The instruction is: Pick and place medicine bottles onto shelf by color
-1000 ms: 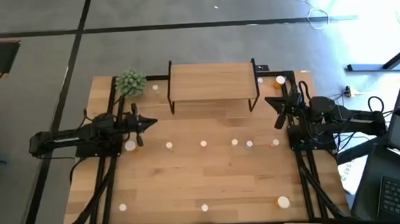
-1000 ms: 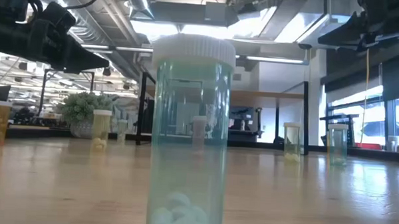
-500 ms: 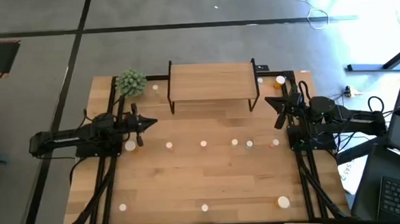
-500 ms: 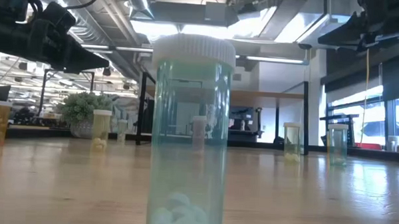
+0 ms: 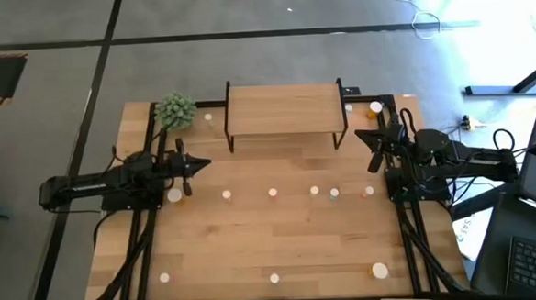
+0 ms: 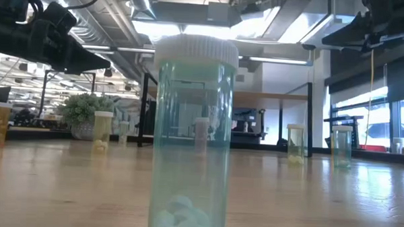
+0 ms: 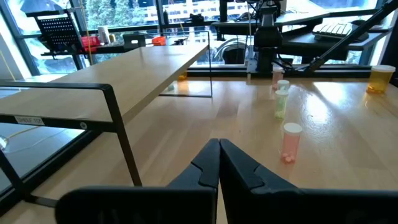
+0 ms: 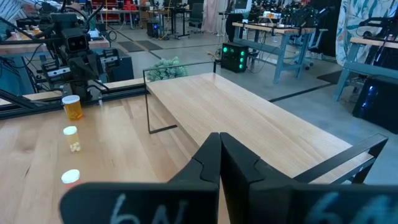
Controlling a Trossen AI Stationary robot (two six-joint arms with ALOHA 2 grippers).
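Observation:
The shelf (image 5: 282,111) is a light-wood board on thin black legs at the table's far middle. A row of tiny pale-capped bottles (image 5: 314,192) stands on the tabletop between the arms. More bottles (image 5: 376,107) stand near the near edge (image 5: 274,278) and beside the shelf. A green bottle (image 6: 192,133) stands close to the low camera. My left gripper (image 5: 204,163) hovers shut left of the shelf, and its wrist view shows a pink bottle (image 7: 290,142) ahead of it. My right gripper (image 5: 359,136) hovers shut right of the shelf, its fingers (image 8: 211,149) pointing over the shelf top (image 8: 249,121).
A green spiky plant ball (image 5: 175,110) sits at the shelf's left far corner. A larger orange bottle (image 8: 73,107) stands near the left arm's base. A large pale-capped bottle (image 5: 379,271) stands near the near right corner. Bare wood lies between the bottle row and the near edge.

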